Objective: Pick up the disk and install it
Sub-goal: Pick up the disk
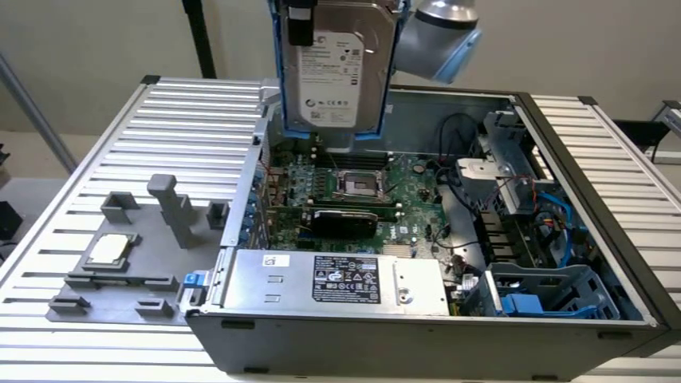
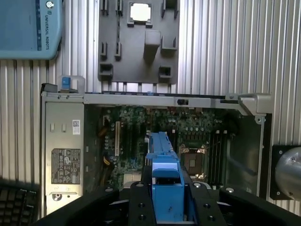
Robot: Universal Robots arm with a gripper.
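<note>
Top of disk (image 1: 338, 68) cut off in ext. view; lower edge hiding bit of mobo (image 1: 410, 171). Jaws of gripper (image 2: 165, 200) pinching disk by its flat faces — disk hanging upright above open case (image 1: 426, 351). Inside case: mobo, PSU (image 1: 340, 279), blue bay (image 1: 543, 299) — bay contents hard to make out.

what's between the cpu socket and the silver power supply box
A black card lies between the cpu socket and the silver power supply box, as the exterior view shows.

Blue-railed silver disk (image 1: 338, 68) hangs upright above the computer case (image 1: 426, 343).
</note>
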